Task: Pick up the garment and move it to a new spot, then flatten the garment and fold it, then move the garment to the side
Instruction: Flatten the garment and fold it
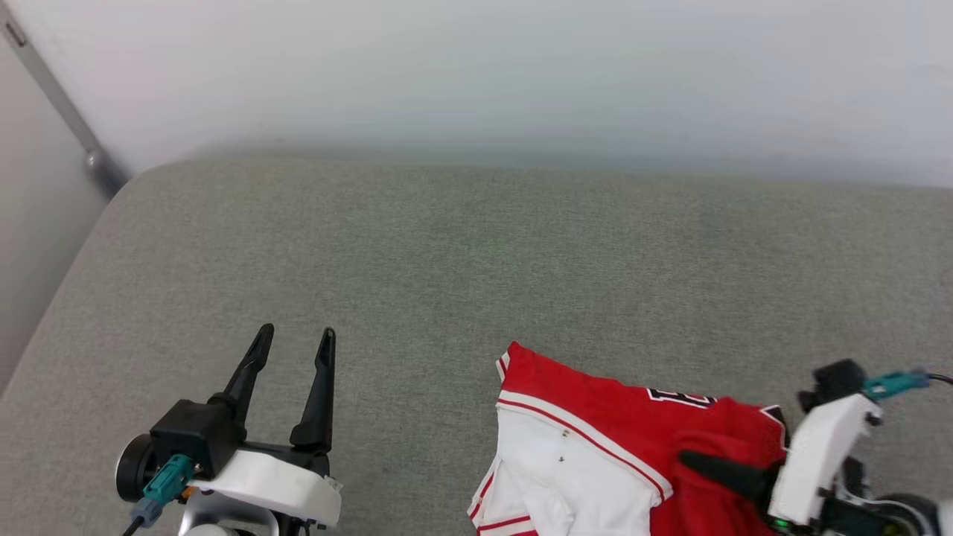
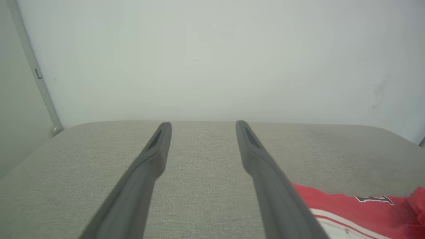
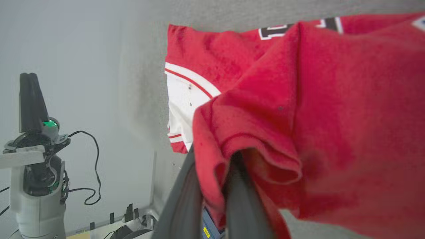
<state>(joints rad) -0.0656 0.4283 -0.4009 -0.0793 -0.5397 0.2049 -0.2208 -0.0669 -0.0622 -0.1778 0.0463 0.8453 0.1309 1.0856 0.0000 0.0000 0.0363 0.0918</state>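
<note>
Found the garment lying across the grey cushion, far edge running left-right; bright red, white striped panel leftward, black lettering. Pinched in right gripper; left gripper splayed, empty.

Head camera: high, looking forward and down over the grey padded surface to the pale wall. Left wrist camera: low, near level along its own fingers toward that same wall, garment at its lower right. Right wrist camera: rolled sideways, lens almost against the same garment, with the left gripper small at its left edge.
</note>
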